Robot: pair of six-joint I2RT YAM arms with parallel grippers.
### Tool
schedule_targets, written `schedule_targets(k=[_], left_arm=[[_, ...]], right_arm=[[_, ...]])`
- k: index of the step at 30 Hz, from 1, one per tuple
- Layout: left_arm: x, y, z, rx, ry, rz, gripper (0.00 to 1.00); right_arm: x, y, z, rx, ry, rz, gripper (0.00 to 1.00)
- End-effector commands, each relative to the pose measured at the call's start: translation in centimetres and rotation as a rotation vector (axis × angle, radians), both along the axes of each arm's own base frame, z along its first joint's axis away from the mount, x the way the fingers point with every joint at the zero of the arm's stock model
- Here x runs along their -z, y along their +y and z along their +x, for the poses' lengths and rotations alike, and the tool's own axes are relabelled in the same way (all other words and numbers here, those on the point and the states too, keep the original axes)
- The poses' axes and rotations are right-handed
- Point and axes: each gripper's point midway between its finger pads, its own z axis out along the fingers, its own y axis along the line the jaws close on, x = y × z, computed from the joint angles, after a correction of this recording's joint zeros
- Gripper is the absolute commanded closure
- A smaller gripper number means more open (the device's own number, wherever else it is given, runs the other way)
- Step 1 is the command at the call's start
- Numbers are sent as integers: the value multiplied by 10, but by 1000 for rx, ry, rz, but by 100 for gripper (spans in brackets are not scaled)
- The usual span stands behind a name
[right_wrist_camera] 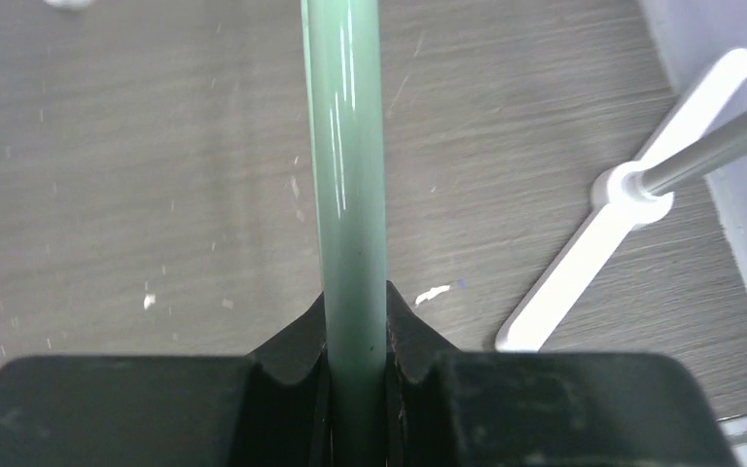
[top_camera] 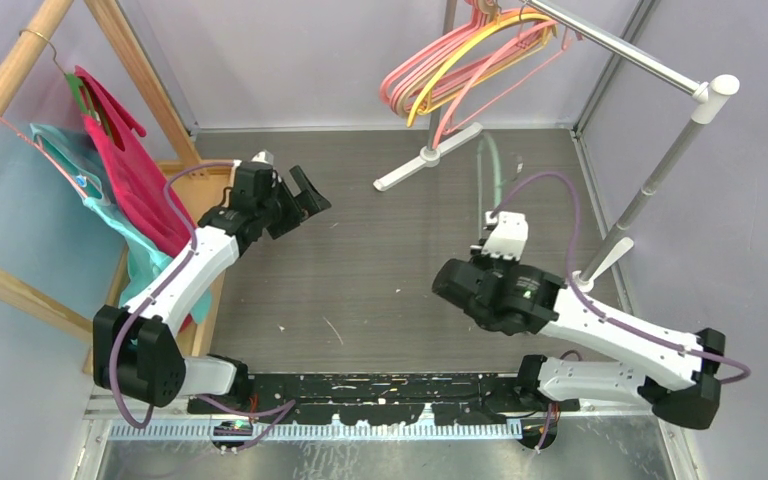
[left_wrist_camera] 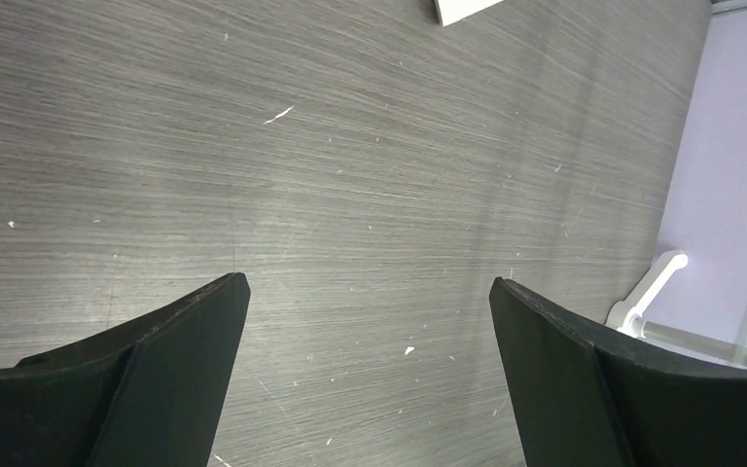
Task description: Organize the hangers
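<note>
Grip of the right gripper (right_wrist_camera: 353, 316) closed tight on a thin pale green plastic hanger (right_wrist_camera: 345, 146), its bar pinched in the notch between the black fingers (right_wrist_camera: 287, 350) and running straight out from them toward the far side. Seen from above, sits right of the table's middle: the right gripper (top_camera: 505, 232) with the pale green plastic hanger (top_camera: 481, 175) showing only faintly, reaching toward the far wall.

Left gripper (top_camera: 298, 205) up at far left, black fingers (left_wrist_camera: 185, 331) spread wide, left gripper (left_wrist_camera: 370, 284) holding nothing, only dark wood-grain tabletop (left_wrist_camera: 350, 146) beneath.

Bunch of pink, beige and yellow hangers (top_camera: 460, 60) hooked on a slanted silver metal rail (top_camera: 610, 45) at far right, well apart from both grippers.

Edges: white rack foot (right_wrist_camera: 584, 263) near the green bar on its right, the same white rack foot (top_camera: 600, 262) just beside the right arm; second white foot (top_camera: 430, 155) farther off, left of the bar. Wooden frame (top_camera: 10, 70) with magenta and teal garments (top_camera: 125, 175) close against the left arm. Open tabletop (top_camera: 380, 280) between the two grippers.
</note>
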Motion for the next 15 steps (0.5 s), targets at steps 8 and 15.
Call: schedule_targets(k=[8, 15], left_arm=[[-2, -5, -2, 73, -8, 29, 2], [-4, -8, -2, 83, -3, 16, 2]], right_arm=[[-128, -69, 35, 281, -310, -7, 99], [-184, -76, 73, 318, -386, -25, 99]])
